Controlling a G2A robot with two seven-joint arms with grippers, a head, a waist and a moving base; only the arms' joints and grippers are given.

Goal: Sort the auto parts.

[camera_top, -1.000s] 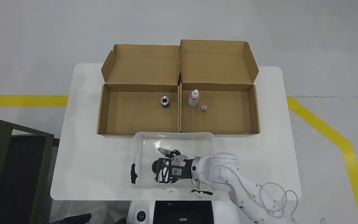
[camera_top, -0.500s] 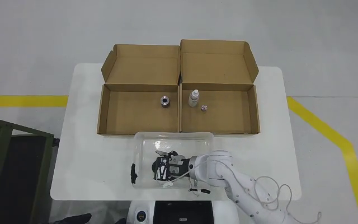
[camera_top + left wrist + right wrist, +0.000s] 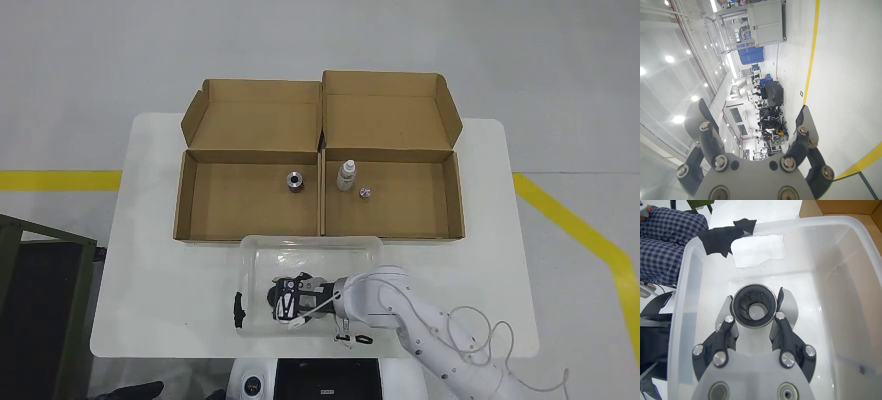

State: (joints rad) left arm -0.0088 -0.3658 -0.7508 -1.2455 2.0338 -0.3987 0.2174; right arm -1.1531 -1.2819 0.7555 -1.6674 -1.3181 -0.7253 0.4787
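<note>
- Left gripper (image 3: pixel 753 105): fingers spread, nothing between them, aimed off into the room; apparently idle.
- Left cardboard box (image 3: pixel 215 205): holds one metal bushing (image 3: pixel 292 181); likely the place for such sleeves.
- Clear plastic tub (image 3: pixel 312 239), nearest the robot: right gripper (image 3: pixel 755 296) inside it, fingers pinching a cylindrical bearing sleeve (image 3: pixel 753 322) by its sides, seemingly to lift it out.
- Right cardboard box (image 3: pixel 420 200): holds a white bottle (image 3: pixel 346 175) and a small metal fitting (image 3: pixel 365 191).

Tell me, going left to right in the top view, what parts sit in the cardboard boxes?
In order: metal bushing → white bottle → small part.
</note>
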